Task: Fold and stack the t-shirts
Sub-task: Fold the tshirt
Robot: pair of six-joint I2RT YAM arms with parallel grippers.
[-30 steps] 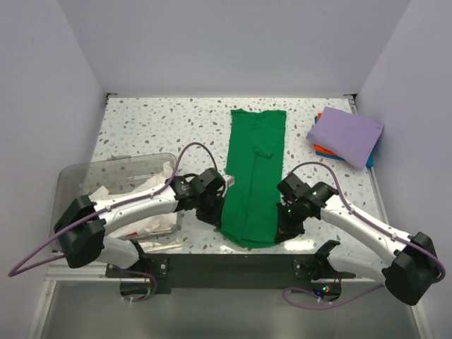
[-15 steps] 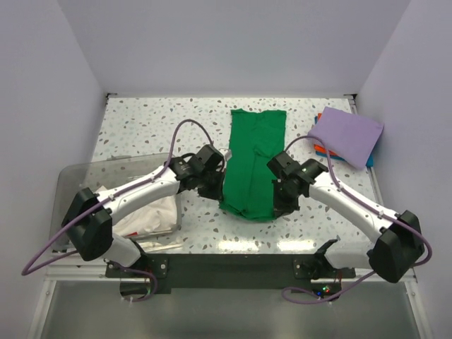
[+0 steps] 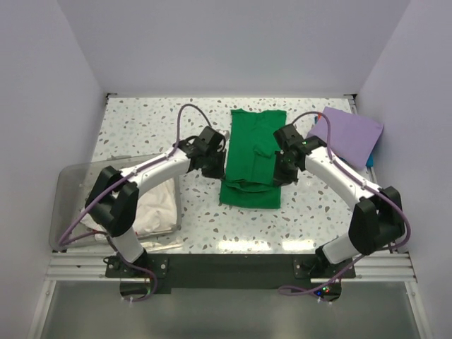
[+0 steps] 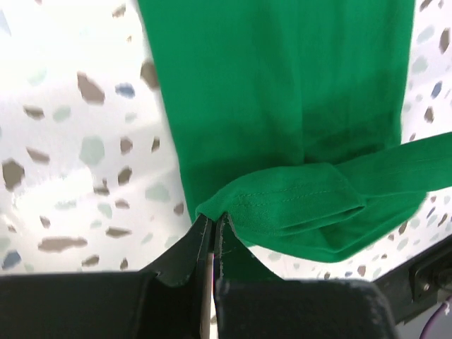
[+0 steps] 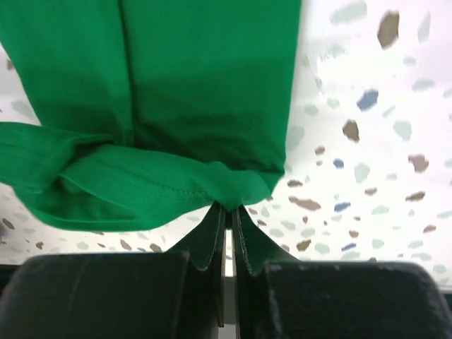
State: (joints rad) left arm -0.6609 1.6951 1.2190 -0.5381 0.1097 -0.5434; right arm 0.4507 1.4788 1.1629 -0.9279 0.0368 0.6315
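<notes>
The green t-shirt point(image 3: 256, 138) lies in the middle of the speckled surface point(image 3: 141, 131), already narrowed to a long strip whose long axis runs straight away from the arm bases. Its near part is doubled over on itself, with the crease toward the bases. The left jaws are pinched shut on the left corner of the lifted hem, and the wrist view shows the stitched edge clamped between the tips. The right jaws grip the right corner in the same tight way. Both pairs hang level with each other at about the strip's mid-length, one on each long edge, so neither side is nearer to the far end. The step in hand looks like the lengthwise fold, near hem over to far end. The uncovered cloth lies directly beyond the jaws, along that same axis, so the carry probably needs to run straight and at an equal pace or the hem will land skewed. A folded lavender t-shirt point(image 3: 347, 134) rests at the far right of the surface, well apart. White t-shirts point(image 3: 155, 208) sit crumpled in the clear plastic bin point(image 3: 70, 185) on the left.
</notes>
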